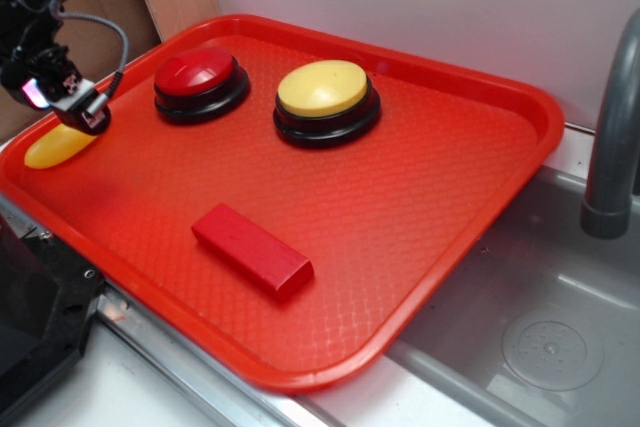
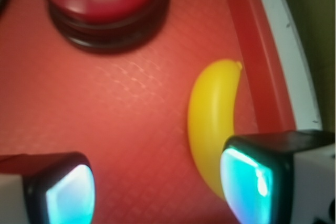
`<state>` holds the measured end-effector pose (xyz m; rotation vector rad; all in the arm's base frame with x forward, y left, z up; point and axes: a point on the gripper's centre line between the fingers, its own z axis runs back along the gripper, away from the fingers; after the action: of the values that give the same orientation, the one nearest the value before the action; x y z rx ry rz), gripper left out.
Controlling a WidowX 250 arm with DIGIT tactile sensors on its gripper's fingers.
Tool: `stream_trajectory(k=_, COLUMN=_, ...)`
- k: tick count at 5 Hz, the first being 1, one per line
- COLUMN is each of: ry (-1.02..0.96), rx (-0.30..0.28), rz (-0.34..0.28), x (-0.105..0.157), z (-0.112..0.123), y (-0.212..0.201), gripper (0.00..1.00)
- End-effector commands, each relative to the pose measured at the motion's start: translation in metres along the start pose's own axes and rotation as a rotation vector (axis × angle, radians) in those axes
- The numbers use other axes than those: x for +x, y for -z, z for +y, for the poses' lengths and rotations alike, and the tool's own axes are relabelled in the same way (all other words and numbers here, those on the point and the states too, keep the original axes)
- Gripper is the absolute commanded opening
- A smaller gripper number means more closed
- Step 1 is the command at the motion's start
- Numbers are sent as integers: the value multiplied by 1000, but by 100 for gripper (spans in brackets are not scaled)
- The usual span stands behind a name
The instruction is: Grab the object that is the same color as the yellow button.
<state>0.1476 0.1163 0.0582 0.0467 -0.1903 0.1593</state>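
Gripper: jaws wide apart, holding nothing, hanging over the tray's left edge | Banana: lies flat by the tray rim, one end under the right finger, near the red button | Yellow button: beside the red one | Red block: well apart, mid-tray

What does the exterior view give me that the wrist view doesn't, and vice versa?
Only the exterior view shows the yellow button, the red block, the sink and the whole tray. Only the wrist view shows the two fingers wide apart, one overlapping the yellow banana-shaped object near the tray rim. Both show that object, the red button and the gripper.
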Motion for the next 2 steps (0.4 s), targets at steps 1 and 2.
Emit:
stream_trajectory(k=1, ry=-17, rx=16, rz=-30, x=1, z=20, y=29, gripper=100)
stream_trajectory(k=2, ry=-20, rx=10, rz=-19, x=0, z=22, y=33, gripper=100)
